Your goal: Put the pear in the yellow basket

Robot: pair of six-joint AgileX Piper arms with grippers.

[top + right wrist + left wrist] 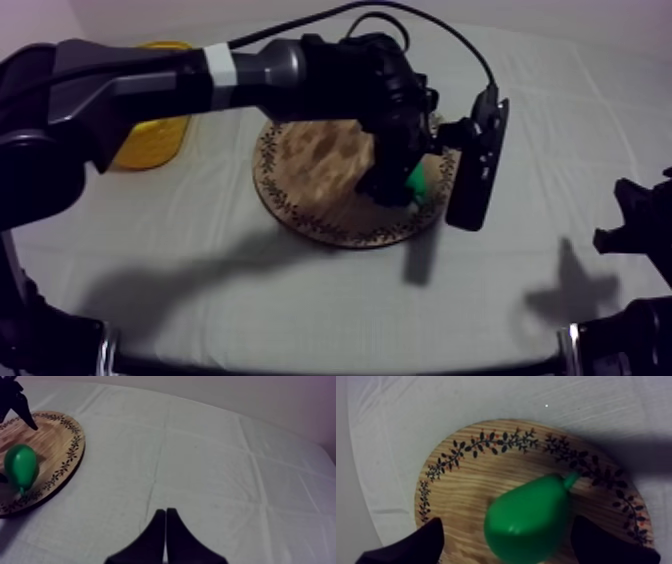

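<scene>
The pear, green, is lying on the round wooden board with its stem pointing toward the patterned rim. In the top view it is sitting on the part of the board nearer the right side of the tabletop. The left gripper is hanging directly over it, and its two black fingers are standing wide apart with the pear between them. A clear gap is showing between the pear and one finger. The other finger is sitting just beside the fruit, and contact there cannot be confirmed. The fingers are clamping nothing, and the pear is resting on the wood. The board is lying flat near the middle of the tabletop, on the grey-white cloth. The left arm is reaching in from the upper left across the board's far side. The yellow basket is standing toward the far left of the tabletop, well apart from the board and partly hidden behind that arm. The right gripper is sitting low at the right side, well apart from the board. Its fingers are pressing together into a narrow wedge, holding nothing, over bare cloth.
</scene>
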